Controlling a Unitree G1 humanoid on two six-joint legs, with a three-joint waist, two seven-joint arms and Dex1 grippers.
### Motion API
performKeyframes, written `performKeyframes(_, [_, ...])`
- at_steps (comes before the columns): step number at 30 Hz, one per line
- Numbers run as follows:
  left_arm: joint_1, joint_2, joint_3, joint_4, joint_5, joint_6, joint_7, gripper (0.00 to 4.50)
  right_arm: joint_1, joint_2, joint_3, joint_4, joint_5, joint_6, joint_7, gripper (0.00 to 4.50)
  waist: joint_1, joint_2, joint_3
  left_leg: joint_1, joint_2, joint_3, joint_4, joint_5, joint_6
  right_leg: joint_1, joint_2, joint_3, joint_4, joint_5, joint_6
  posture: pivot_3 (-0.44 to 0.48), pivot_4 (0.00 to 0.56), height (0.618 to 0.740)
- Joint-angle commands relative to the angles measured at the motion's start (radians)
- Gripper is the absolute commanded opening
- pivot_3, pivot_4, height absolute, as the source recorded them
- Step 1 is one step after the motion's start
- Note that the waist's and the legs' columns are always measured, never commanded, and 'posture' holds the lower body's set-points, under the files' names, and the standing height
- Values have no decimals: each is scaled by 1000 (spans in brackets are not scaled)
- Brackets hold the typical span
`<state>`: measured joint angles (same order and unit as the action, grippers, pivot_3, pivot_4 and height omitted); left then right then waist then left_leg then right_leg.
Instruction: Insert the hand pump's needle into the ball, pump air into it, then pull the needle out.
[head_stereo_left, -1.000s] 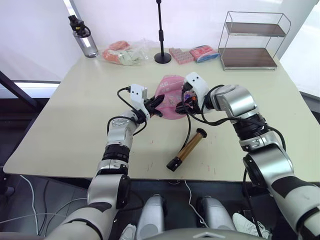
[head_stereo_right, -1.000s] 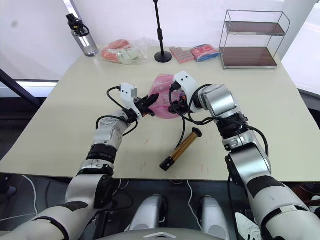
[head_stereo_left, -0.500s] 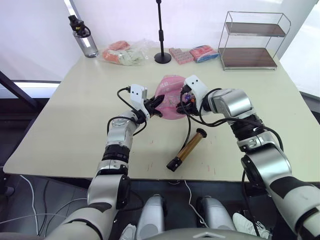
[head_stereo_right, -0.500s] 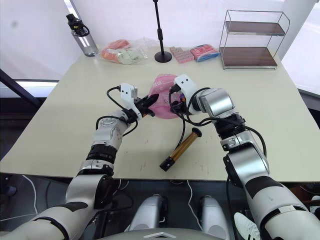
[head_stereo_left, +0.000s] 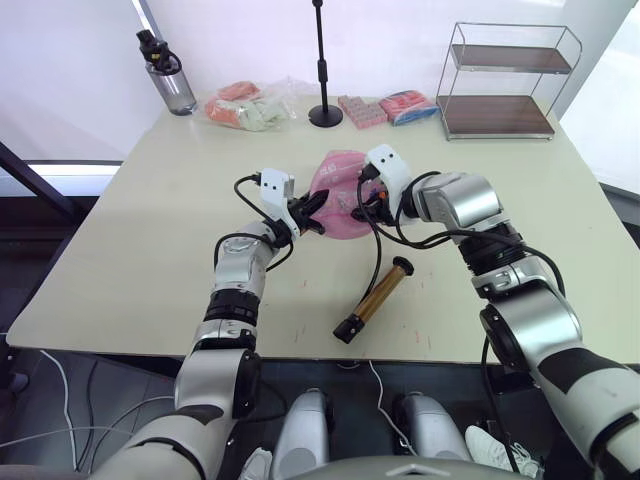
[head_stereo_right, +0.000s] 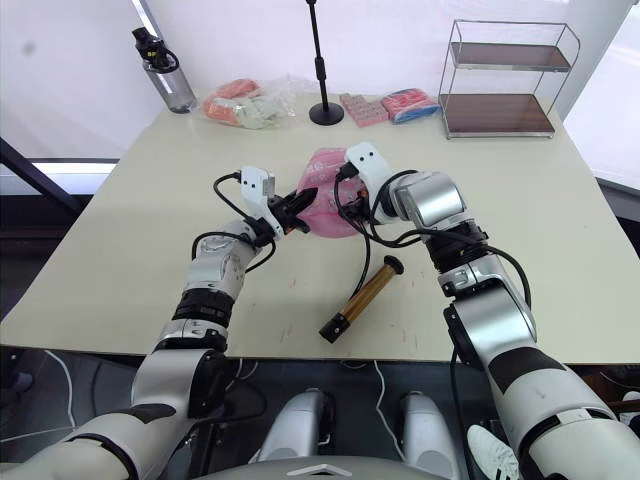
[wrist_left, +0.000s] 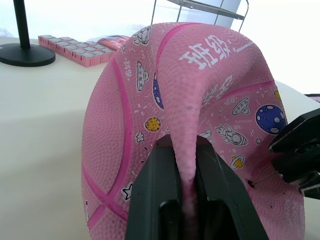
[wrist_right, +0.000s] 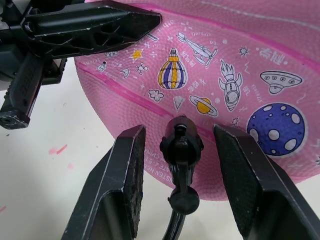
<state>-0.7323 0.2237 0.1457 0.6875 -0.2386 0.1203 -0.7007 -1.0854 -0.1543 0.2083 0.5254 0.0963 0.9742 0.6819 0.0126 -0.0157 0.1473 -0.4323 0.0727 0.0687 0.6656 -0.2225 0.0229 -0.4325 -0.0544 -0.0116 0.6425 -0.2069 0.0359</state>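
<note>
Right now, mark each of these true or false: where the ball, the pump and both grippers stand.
1. The left gripper pinches a fold of the ball. True.
2. The right gripper is clamped shut on the needle fitting. False: its fingers stand open on either side of the fitting, which sits against the ball.
3. The hand pump lies on the table, nearer the robot than the ball. True.
4. The ball is fully round. False: it is flattened and creased.
5. The microphone stand lies tipped over. False: it stands upright behind the ball.
</note>
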Motion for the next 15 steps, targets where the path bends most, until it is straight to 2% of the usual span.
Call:
performKeyframes(1, [38,-21,-55,54,35,31,-5,0,-31,-6,-13,-15,8,-24,-1,2235,0,0,0,0,0,0,0,0,0,0,0,0,0,0,0,0,150,731])
performKeyframes(9, [39,-20,-55,53,35,31,-5,0,-33,-5,-15,-6,14,-21,-3,2235,0,0,0,0,0,0,0,0,0,0,0,0,0,0,0,0,150,731])
performKeyframes(10, [39,-20,-55,54,35,31,-5,0,-33,-4,-17,-6,15,-23,-4,1822,0,0,0,0,0,0,0,0,0,0,0,0,0,0,0,0,150,731])
performKeyframes(12, [39,-20,-55,55,35,31,-5,0,-33,-4,-16,-4,16,-25,-4,1370,0,0,0,0,0,0,0,0,0,0,0,0,0,0,0,0,150,731])
performKeyframes(14, [38,-20,-55,56,35,31,-5,0,-34,-4,-15,-2,16,-27,-3,504,0,0,0,0,0,0,0,0,0,0,0,0,0,0,0,0,150,731])
performKeyframes(15, [38,-21,-55,57,35,31,-5,0,-34,-5,-13,-1,16,-28,-2,368,0,0,0,0,0,0,0,0,0,0,0,0,0,0,0,0,150,731])
